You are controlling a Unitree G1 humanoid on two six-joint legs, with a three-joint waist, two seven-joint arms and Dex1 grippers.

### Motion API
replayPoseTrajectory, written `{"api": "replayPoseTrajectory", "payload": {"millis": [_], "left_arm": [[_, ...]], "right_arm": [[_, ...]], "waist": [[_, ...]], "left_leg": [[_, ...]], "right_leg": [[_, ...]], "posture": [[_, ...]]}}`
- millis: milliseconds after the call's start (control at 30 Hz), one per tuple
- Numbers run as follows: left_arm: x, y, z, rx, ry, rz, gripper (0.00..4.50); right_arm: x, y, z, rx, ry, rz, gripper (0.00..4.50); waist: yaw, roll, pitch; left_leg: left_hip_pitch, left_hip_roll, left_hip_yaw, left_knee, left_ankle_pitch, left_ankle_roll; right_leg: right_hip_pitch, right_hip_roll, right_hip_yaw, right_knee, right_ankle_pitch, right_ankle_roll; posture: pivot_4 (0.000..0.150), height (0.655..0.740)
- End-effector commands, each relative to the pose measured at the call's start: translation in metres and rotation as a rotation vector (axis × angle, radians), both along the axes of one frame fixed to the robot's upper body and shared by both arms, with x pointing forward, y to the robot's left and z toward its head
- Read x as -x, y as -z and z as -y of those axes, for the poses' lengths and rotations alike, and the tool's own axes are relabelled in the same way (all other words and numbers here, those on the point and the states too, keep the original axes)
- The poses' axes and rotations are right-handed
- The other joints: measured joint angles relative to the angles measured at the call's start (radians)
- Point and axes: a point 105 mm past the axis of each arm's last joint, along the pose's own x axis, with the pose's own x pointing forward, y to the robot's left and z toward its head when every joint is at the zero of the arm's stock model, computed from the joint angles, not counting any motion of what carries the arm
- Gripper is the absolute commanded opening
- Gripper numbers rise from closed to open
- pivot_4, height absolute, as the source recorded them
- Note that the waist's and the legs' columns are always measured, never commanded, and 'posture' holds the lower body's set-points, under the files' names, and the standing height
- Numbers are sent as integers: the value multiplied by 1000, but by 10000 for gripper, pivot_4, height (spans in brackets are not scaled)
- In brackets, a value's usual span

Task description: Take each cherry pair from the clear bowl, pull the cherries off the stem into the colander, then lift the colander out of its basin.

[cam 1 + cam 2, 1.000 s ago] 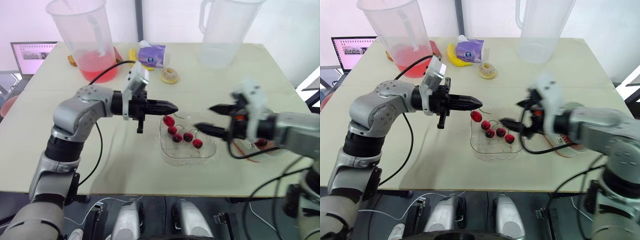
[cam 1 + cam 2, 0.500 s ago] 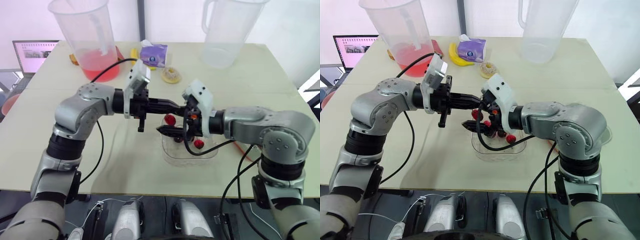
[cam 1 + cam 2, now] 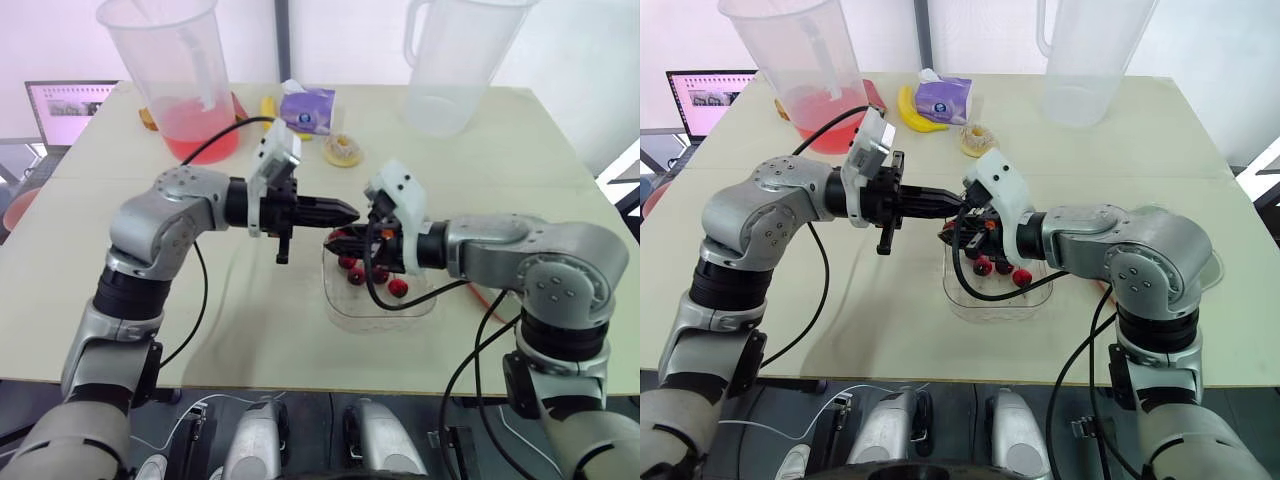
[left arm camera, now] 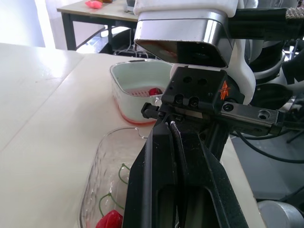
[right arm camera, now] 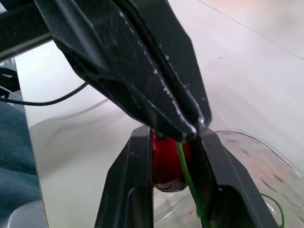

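My left gripper (image 3: 352, 211) is shut on the green stem (image 5: 188, 176) of a cherry pair, held above the far left rim of the clear bowl (image 3: 382, 312). Just below it, my right gripper (image 3: 336, 238) is shut on a red cherry (image 5: 166, 157) hanging from that stem; both pads press its sides. Several more cherries (image 3: 377, 275) with stems lie in the bowl. The pale colander (image 4: 142, 93) sits in its red-bottomed basin (image 4: 124, 76) to the right of the bowl, with a cherry (image 4: 153, 91) inside; my right arm hides most of it in the head views.
At the back of the table stand a pitcher with red liquid (image 3: 176, 85) and a clear pitcher (image 3: 446, 62). A purple tissue pack (image 3: 305, 108), a doughnut (image 3: 342, 151) and a banana (image 3: 912, 110) lie between them. A laptop (image 3: 66, 106) is far left.
My right gripper swung in from the right, open, came under the left gripper's tips and closed on the hanging cherry. The left gripper stayed in place.
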Motion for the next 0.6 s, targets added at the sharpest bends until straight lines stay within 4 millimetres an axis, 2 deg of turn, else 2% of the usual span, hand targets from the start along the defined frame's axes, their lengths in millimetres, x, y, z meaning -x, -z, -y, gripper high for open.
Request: {"api": "replayPoseTrajectory", "payload": {"millis": [33, 100, 167, 367, 467, 600], "left_arm": [[3, -13, 1, 19, 10, 59, 0], [3, -13, 1, 19, 9, 58, 0], [3, -13, 1, 18, 6, 58, 0], [3, -12, 0, 16, 4, 54, 0], [3, -12, -1, 17, 2, 54, 0], [3, -12, 0, 18, 6, 51, 0]], "right_arm": [[2, 15, 9, 66, 35, -23, 5661], [4, 27, 12, 93, 48, -53, 5661], [3, 29, 15, 91, 62, -57, 5661], [7, 22, 25, 54, 86, -39, 5661], [10, 24, 34, 63, 112, -46, 5661], [14, 27, 38, 78, 120, -55, 5661]], "waist": [[1, 0, 0], [0, 0, 0], [0, 0, 0], [-1, 0, 0], [1, 0, 0], [0, 0, 0]], "left_leg": [[0, 0, 0, 0, 0, 0], [0, 0, 0, 0, 0, 0], [0, 0, 0, 0, 0, 0], [0, 0, 0, 0, 0, 0], [0, 0, 0, 0, 0, 0], [0, 0, 0, 0, 0, 0]], "right_leg": [[0, 0, 0, 0, 0, 0], [0, 0, 0, 0, 0, 0], [0, 0, 0, 0, 0, 0], [0, 0, 0, 0, 0, 0], [0, 0, 0, 0, 0, 0], [0, 0, 0, 0, 0, 0]], "posture": [[1500, 7400], [1500, 7400], [1500, 7400], [1500, 7400], [1500, 7400], [1500, 7400]]}}
